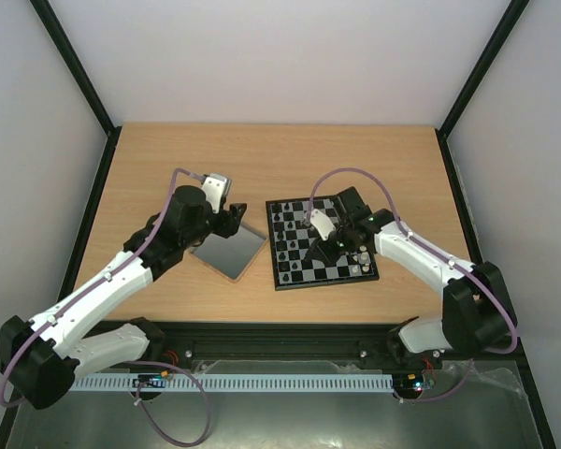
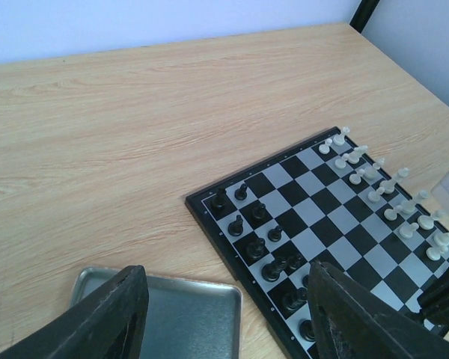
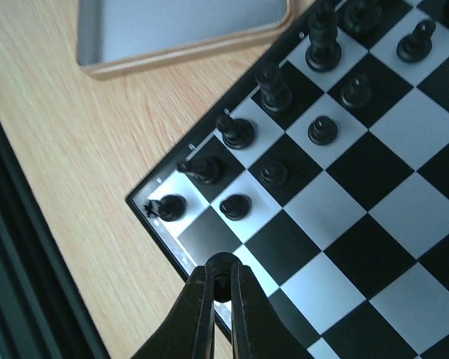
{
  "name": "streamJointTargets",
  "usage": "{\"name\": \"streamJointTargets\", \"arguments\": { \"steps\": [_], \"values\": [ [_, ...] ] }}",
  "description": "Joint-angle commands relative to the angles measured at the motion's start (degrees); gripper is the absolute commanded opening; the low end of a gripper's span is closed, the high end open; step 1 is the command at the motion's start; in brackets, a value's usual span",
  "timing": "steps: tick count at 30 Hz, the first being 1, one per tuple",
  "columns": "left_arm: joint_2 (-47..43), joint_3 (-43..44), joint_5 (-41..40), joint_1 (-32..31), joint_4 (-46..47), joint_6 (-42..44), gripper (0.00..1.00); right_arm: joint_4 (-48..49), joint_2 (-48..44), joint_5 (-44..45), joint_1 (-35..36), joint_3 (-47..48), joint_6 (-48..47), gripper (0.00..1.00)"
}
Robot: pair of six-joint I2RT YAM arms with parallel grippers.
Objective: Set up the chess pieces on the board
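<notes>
The board [image 1: 323, 245] lies right of centre, with black chess pieces [image 1: 282, 229] along its left side and white ones [image 1: 360, 268] along its right. My right gripper [image 3: 223, 278] is shut on a small black piece [image 3: 223, 263], held just above the board's [image 3: 389, 247] near edge, two squares from the corner rook [image 3: 165, 207]. In the top view the right gripper [image 1: 310, 267] sits over the board's near left part. My left gripper [image 2: 224, 329] hangs open and empty above the tray [image 2: 187, 318], beside the board [image 2: 322, 217].
A plain grey tray [image 1: 229, 248] lies left of the board and looks empty. Black pieces [image 2: 258, 247] and white pieces [image 2: 382, 191] fill opposite sides. Black frame posts stand at the table's corners, and a cable channel runs along the near edge.
</notes>
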Motion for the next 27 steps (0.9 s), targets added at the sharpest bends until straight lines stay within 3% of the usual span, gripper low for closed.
{"name": "streamJointTargets", "arguments": {
  "steps": [1,13,27],
  "values": [
    [0.39,-0.56,-0.57,0.68,1.25,-0.88,0.6,3.9,-1.51,3.67,1.28,-3.58,-3.74,0.05],
    [1.38,-0.47,-0.56,1.68,0.96,-1.27,0.6,9.26,-1.06,12.59,12.17,-8.62,-5.5,0.05],
    [1.73,-0.5,-0.28,1.71,0.82,-1.26,0.6,11.1,2.09,15.36,14.51,-8.1,-5.01,0.05]
  ]
}}
